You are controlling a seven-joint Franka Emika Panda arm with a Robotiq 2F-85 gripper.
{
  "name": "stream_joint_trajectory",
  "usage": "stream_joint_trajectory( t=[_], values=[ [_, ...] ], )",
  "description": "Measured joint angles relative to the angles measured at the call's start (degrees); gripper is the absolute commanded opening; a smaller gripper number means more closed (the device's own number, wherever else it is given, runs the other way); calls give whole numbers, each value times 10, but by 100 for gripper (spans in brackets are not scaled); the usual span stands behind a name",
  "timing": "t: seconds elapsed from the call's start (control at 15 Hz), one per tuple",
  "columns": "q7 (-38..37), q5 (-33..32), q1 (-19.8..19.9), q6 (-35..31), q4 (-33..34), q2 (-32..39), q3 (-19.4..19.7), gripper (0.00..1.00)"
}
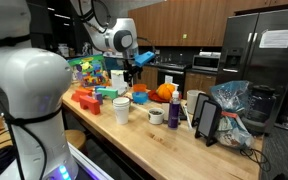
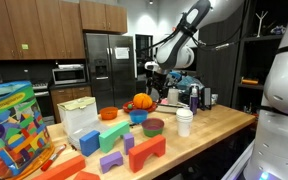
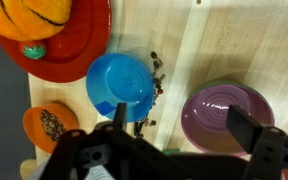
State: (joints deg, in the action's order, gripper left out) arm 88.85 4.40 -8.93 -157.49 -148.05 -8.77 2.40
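My gripper [image 3: 184,125] hangs open above the wooden counter [image 3: 214,40], holding nothing. In the wrist view a blue bowl [image 3: 124,84] lies under the left finger [image 3: 119,116], and a purple bowl [image 3: 227,115] under the right finger [image 3: 246,128]. Small dark bits [image 3: 158,78] are scattered beside the blue bowl. At the top left is a red plate [image 3: 79,45] carrying an orange pumpkin [image 3: 29,15]. A small orange bowl [image 3: 48,126] with grains sits at the lower left. In both exterior views the gripper [image 1: 134,68] [image 2: 156,76] hovers well above the blue bowl [image 2: 138,117] and the purple bowl [image 2: 153,127].
Coloured blocks [image 2: 124,150], a toy box [image 2: 9,130] and a white box [image 2: 79,118] fill one end of the counter. White cups [image 1: 121,108] [image 2: 184,122], a mug [image 1: 156,116], a black cup [image 1: 174,110], a tablet stand [image 1: 206,118] and a plastic bag [image 1: 234,110] stand nearby. A fridge [image 1: 264,50] stands behind.
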Motion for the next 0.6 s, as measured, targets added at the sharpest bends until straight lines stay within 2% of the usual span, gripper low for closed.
stream_joint_trajectory(
  t=[0.6],
  values=[
    [0,3,-1,6,4,-1,0,100]
  ],
)
